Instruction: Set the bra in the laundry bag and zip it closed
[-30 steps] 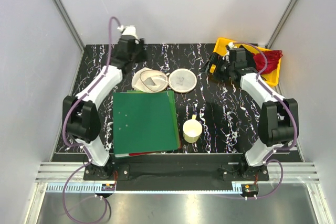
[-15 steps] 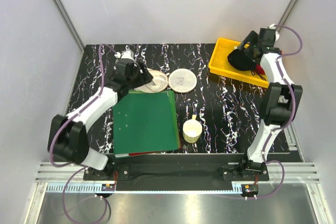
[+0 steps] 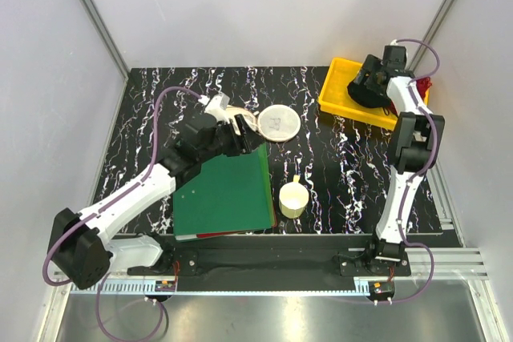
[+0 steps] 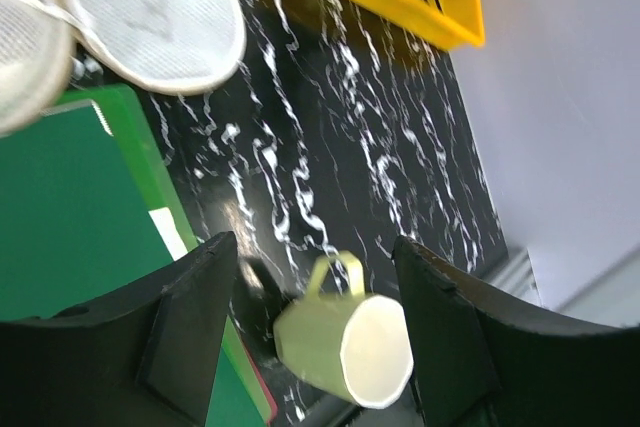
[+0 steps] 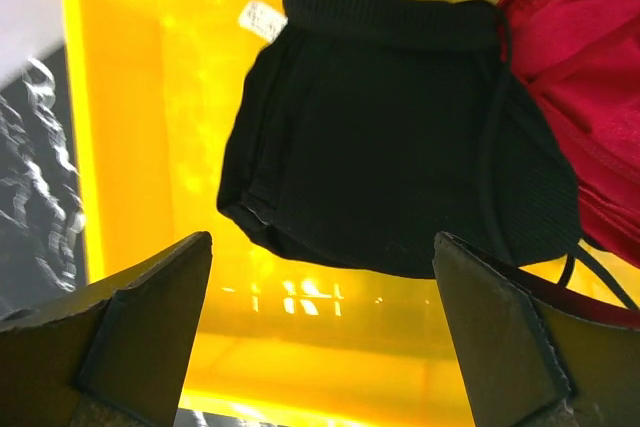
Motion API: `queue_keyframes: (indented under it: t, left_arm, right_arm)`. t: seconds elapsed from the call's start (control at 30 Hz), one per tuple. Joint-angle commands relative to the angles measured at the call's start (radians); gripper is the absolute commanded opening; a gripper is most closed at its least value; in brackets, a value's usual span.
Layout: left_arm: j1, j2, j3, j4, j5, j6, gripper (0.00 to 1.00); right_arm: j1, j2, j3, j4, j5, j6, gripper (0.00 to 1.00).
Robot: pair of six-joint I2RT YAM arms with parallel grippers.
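The left arm (image 3: pixel 135 195) and right arm (image 3: pixel 390 206) share one build: smooth white links between chunky black joint housings, each rising from a black base (image 3: pixel 164 263). A thin purple cable (image 3: pixel 171 94) loops loosely along each arm. The left gripper (image 4: pixel 312 242) and right gripper (image 5: pixel 322 239) carry broad, matt black, angular fingers (image 4: pixel 190 319).

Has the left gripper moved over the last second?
Yes. The left gripper came from beyond the green folder's far left corner to over its far edge, beside the laundry bag.

Black white-veined table (image 3: pixel 337 186), plain pale walls (image 3: pixel 264 6), perhaps steel floor (image 3: pixel 280 318)
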Motion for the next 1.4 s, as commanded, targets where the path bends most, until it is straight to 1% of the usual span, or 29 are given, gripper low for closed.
queue_keyframes:
  t: [0.0,0.03,0.07,0.13,0.17,0.23,0.27,0.47,0.57,0.6,0.63,0.67,0.7,0.77,0.8,0.83,0.87,0.9,0.93,0.97,1.0,1.07,1.1,1.17,1.2,1.27,1.3,1.33,1.37]
  left_arm:
    - [-0.030,-0.049,-0.007,0.019,0.052,0.011,0.68]
    - [-0.033,-0.052,-0.007,0.016,0.049,0.015,0.68]
    - [-0.035,-0.059,-0.007,0.011,0.047,0.022,0.68]
    - [-0.035,-0.063,-0.011,0.005,0.038,0.028,0.68]
    - [-0.035,-0.069,-0.011,-0.004,0.037,0.032,0.68]
    - [-0.035,-0.076,-0.016,-0.010,0.029,0.037,0.68]
    - [-0.035,-0.082,-0.019,-0.010,0.027,0.038,0.68]
    - [-0.035,-0.103,-0.025,-0.024,0.004,0.048,0.68]
    - [-0.035,-0.111,-0.022,-0.032,0.001,0.055,0.68]
    - [-0.035,-0.111,-0.019,-0.036,-0.005,0.057,0.68]
    - [-0.035,-0.114,-0.019,-0.039,-0.009,0.060,0.68]
    - [-0.035,-0.114,-0.016,-0.041,-0.011,0.065,0.68]
    - [-0.035,-0.114,-0.014,-0.042,-0.016,0.066,0.68]
    - [-0.035,-0.114,-0.008,-0.052,-0.017,0.069,0.68]
    - [-0.035,-0.115,-0.003,-0.055,-0.014,0.069,0.68]
    - [-0.035,-0.117,0.001,-0.061,-0.011,0.068,0.68]
    - [-0.035,-0.117,0.003,-0.064,-0.006,0.068,0.68]
    - [-0.035,-0.117,0.004,-0.065,0.004,0.066,0.68]
    - [-0.035,-0.115,0.006,-0.065,0.012,0.063,0.68]
    - [-0.036,-0.114,0.006,-0.065,0.018,0.063,0.68]
    - [-0.036,-0.112,0.007,-0.065,0.030,0.062,0.68]
    - [-0.041,-0.108,0.009,-0.065,0.040,0.055,0.68]
    - [-0.045,-0.106,0.010,-0.065,0.049,0.054,0.68]
    - [-0.054,-0.091,0.026,-0.064,0.064,0.055,0.68]
    - [-0.061,-0.083,0.032,-0.067,0.090,0.055,0.68]
    - [-0.068,-0.051,0.061,-0.076,0.105,0.046,0.68]
    - [-0.082,-0.042,0.070,-0.078,0.110,0.040,0.68]
    - [-0.088,-0.025,0.078,-0.079,0.112,0.032,0.68]
    - [-0.094,-0.017,0.093,-0.079,0.112,0.031,0.68]
  right_arm:
    - [0.065,0.005,0.020,0.006,0.113,-0.157,1.00]
    - [0.077,0.011,0.023,0.006,0.148,-0.185,1.00]
    - [0.094,0.020,0.027,0.006,0.211,-0.250,1.00]
    - [0.149,0.049,0.050,0.006,0.292,-0.315,1.00]
    - [0.162,0.058,0.061,0.005,0.361,-0.376,1.00]
    - [0.194,0.095,0.089,0.005,0.398,-0.422,1.00]
    - [0.199,0.112,0.104,0.002,0.444,-0.442,1.00]
    - [0.203,0.238,0.248,-0.085,0.552,-0.459,1.00]
    - [0.203,0.285,0.300,-0.109,0.586,-0.469,0.97]
    - [0.202,0.298,0.309,-0.112,0.587,-0.469,0.87]
    - [0.202,0.302,0.325,-0.113,0.590,-0.469,0.81]
    - [0.203,0.305,0.334,-0.119,0.595,-0.461,0.73]
    - [0.203,0.308,0.343,-0.122,0.593,-0.459,0.58]
    - [0.203,0.304,0.371,-0.150,0.590,-0.455,0.44]
    - [0.206,0.289,0.394,-0.165,0.599,-0.449,0.31]
    - [0.211,0.275,0.397,-0.181,0.616,-0.444,0.28]
    - [0.215,0.252,0.391,-0.191,0.644,-0.444,0.25]
    - [0.223,0.193,0.362,-0.193,0.653,-0.447,0.19]
    - [0.228,0.155,0.344,-0.196,0.659,-0.443,0.10]
    - [0.229,0.119,0.319,-0.204,0.681,-0.436,0.04]
    - [0.235,0.032,0.266,-0.210,0.690,-0.424,0.00]
    - [0.243,-0.065,0.196,-0.230,0.679,-0.377,0.00]
    - [0.249,-0.168,0.114,-0.236,0.676,-0.358,0.00]
    - [0.274,-0.268,0.026,-0.257,0.673,-0.308,0.00]
    - [0.286,-0.364,-0.058,-0.268,0.676,-0.286,0.00]
    - [0.324,-0.458,-0.149,-0.300,0.676,-0.239,0.00]
    - [0.336,-0.545,-0.234,-0.314,0.672,-0.216,0.00]
    - [0.346,-0.585,-0.276,-0.326,0.649,-0.184,0.00]
    - [0.364,-0.654,-0.314,-0.372,0.643,-0.159,0.00]
